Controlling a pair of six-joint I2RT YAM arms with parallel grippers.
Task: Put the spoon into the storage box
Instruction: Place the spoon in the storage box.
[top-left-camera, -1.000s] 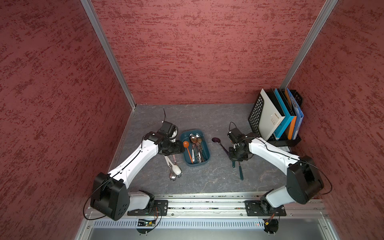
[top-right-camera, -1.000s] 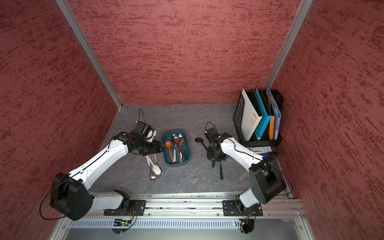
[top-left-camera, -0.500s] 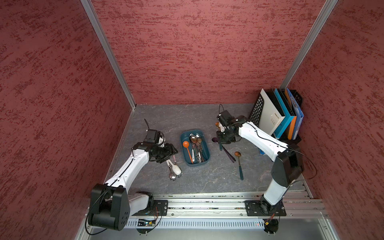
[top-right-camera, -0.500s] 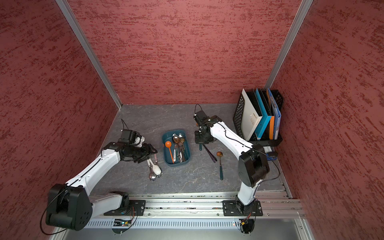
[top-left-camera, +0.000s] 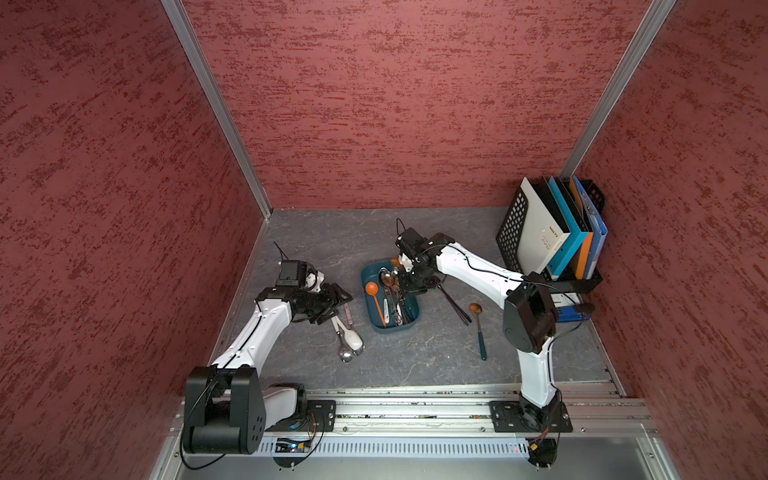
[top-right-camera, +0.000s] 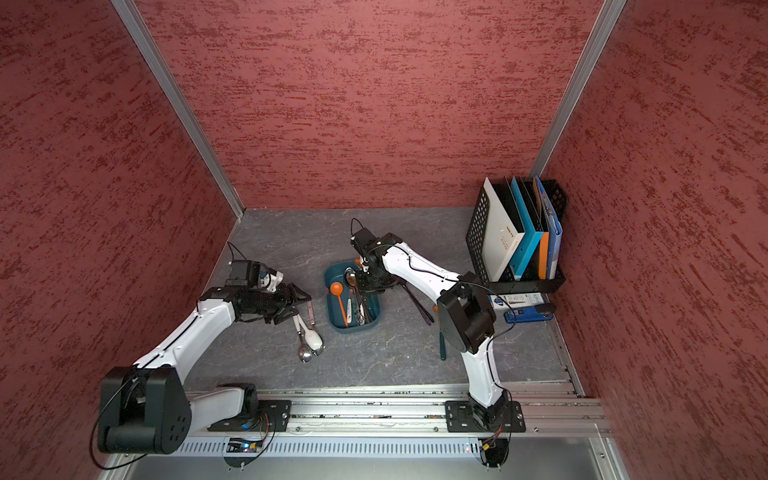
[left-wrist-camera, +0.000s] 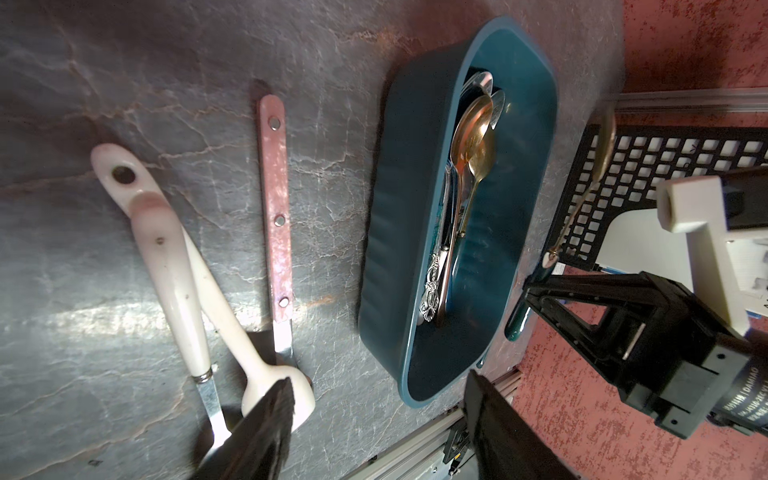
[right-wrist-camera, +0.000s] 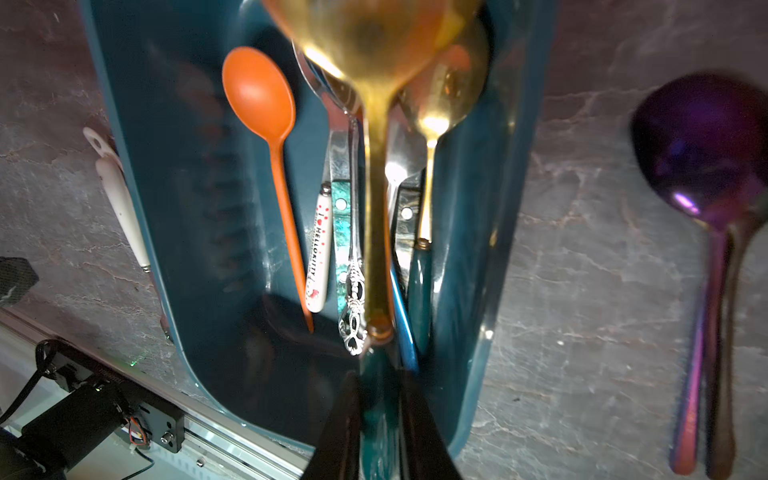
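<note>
Right wrist view: right jaws pinch the teal handle of the gold spoon (right-wrist-camera: 376, 199); it hangs over the storage box (right-wrist-camera: 183, 174), lengthwise along it, bowl pointing away; across the box, left jaws stand spread by loose spoons (left-wrist-camera: 166, 249).

white spoon handle (right-wrist-camera: 319, 253) reads "hello kitty"
</note>
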